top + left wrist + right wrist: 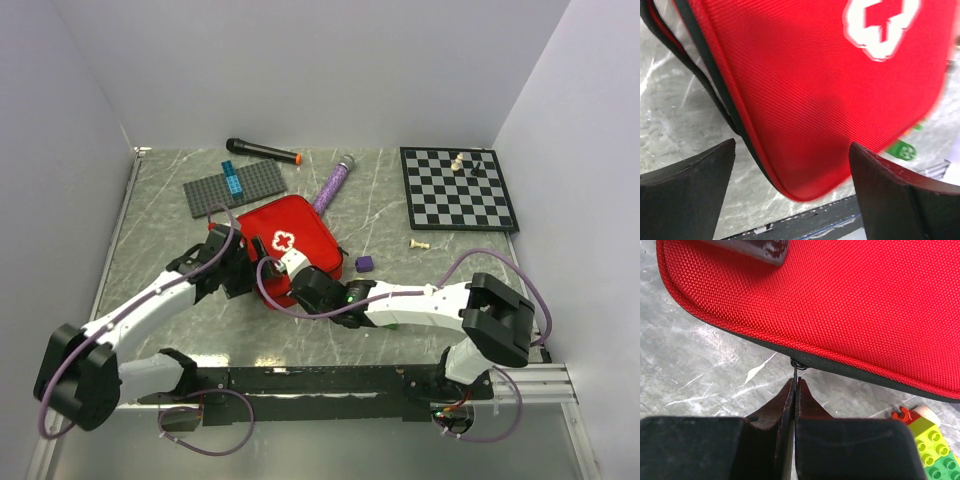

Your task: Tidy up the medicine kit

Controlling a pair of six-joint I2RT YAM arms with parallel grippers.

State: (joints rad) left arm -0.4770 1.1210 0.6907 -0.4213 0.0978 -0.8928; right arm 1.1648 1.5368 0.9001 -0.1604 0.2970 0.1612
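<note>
The medicine kit, a red fabric zip case with a white cross, lies flat on the marble table. My left gripper is open at the kit's near-left corner. In the left wrist view that corner sits between the spread fingers, which do not touch it. My right gripper is at the kit's near edge. It is shut on the thin black zipper pull that hangs from the black zip band.
A grey studded baseplate with a blue brick lies behind the kit. A black microphone, a purple microphone, a chessboard, a white chess piece and a small purple block are nearby. Green and yellow bricks lie beside the kit.
</note>
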